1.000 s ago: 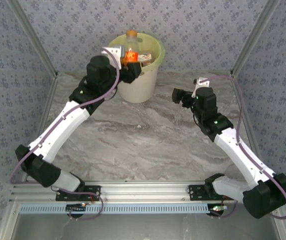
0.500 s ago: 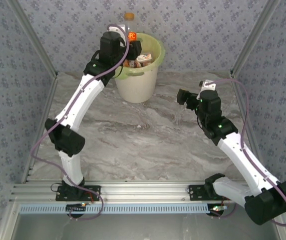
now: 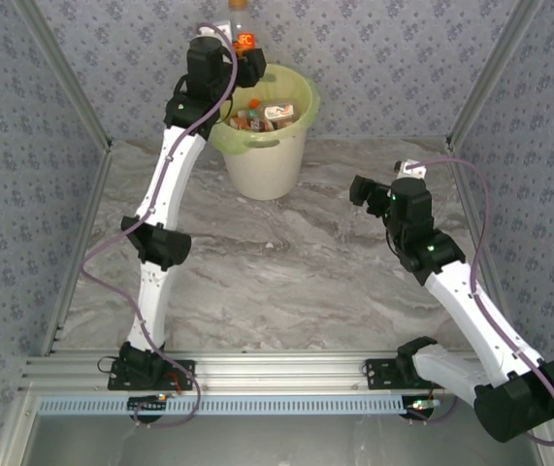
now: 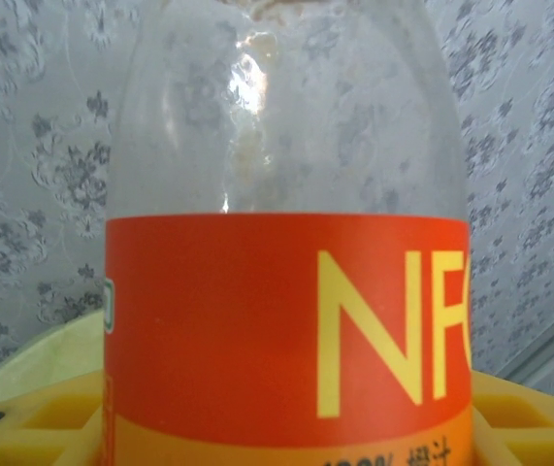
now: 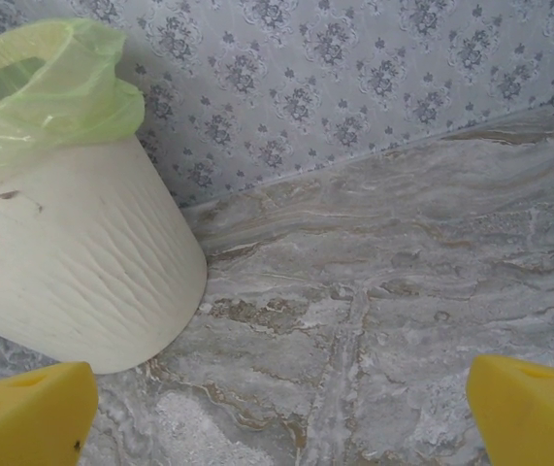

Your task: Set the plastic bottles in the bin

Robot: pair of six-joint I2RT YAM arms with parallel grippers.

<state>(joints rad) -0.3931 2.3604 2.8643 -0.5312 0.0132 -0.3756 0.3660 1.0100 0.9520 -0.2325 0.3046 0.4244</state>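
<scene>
Left gripper (image 3: 245,55) clamped on the upright orange-label bottle (image 3: 246,41), high over the far-left rim of the bin (image 3: 301,97) at the tabletop (image 3: 286,272) far edge, while right gripper (image 3: 362,189) hangs spread wide, empty, well apart.

The bin (image 3: 269,155) is standing at the table's (image 3: 286,282) far edge, left of centre, bottles (image 3: 265,116) lying in it. The left gripper (image 3: 245,56) is holding another bottle (image 3: 246,41) over its far-left rim; the right gripper (image 3: 362,189) is hovering to its right.
</scene>
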